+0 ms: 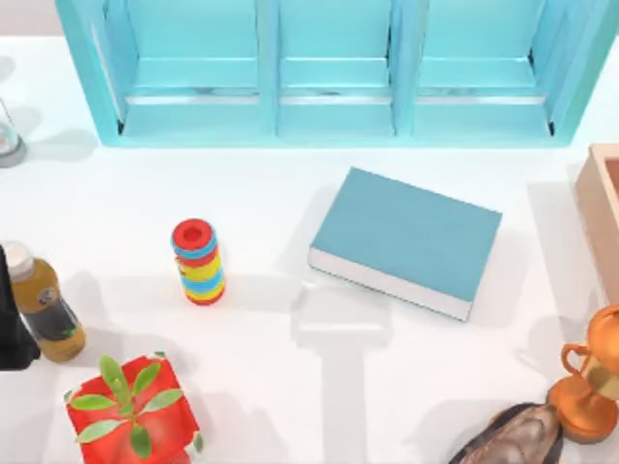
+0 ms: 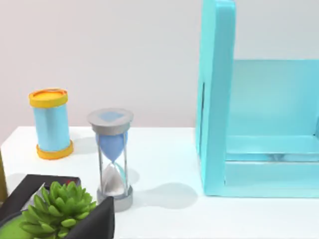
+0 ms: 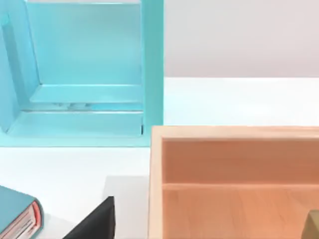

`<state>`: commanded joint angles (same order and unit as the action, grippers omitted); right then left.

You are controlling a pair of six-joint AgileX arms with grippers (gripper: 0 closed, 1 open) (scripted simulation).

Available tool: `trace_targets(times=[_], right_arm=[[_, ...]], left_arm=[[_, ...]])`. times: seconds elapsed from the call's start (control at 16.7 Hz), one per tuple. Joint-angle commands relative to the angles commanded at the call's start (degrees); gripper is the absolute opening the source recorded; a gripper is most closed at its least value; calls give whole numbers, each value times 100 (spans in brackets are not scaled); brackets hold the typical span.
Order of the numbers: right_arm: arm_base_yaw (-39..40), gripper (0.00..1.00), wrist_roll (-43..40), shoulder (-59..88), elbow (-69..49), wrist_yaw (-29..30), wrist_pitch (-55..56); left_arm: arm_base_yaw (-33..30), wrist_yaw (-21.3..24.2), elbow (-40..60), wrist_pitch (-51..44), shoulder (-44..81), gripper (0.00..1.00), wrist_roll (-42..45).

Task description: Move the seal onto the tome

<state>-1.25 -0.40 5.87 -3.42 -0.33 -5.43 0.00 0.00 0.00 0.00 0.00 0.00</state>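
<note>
tome [image 1: 406, 237]: teal hardcover, lying flat on the white surface [image 1: 290, 377], turned at a slant, white page edges on its near side; nothing rests on its cover.
seal: I cannot tell for sure where it is; a small tan piece [image 3: 313, 225] sits inside the wooden tray at the edge of the right wrist view, and it may be the seal.
wooden tray [image 1: 600, 208]: right of the tome, apart from it.
cabinet [image 1: 334, 116]: light blue, open-fronted, behind the tome.
striped cylinder [image 1: 199, 261]: upright, red, blue and yellow bands, left of the tome.
bottle [image 1: 46, 311]: far left of the tome, just beside the dark left arm [image 1: 12, 333].
plant [image 1: 131, 406]: green leaves in a red pot, left of the tome and nearer the front.
trophy [image 1: 592, 387]: orange-bronze, front right of the tome, with a dark glossy lump [image 1: 513, 440] just beside it.
hourglass [image 2: 113, 154]: far left of the tome, near the cabinet's end.
left claw [image 2: 62, 211]: far left of the tome, its dark fingers [image 2: 97, 224] spread wide, holding nothing.
right claw [image 3: 94, 223]: right of the tome, by the tray; whether wide or narrow I cannot tell.
</note>
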Motion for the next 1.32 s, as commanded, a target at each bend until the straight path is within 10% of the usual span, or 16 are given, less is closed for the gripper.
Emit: trace_targets(times=[1.32], right_arm=[[-1449, 100, -1387, 9294, -7808, 34, -6288]], left_arm=[[0, 0, 0, 0, 0, 100, 0]])
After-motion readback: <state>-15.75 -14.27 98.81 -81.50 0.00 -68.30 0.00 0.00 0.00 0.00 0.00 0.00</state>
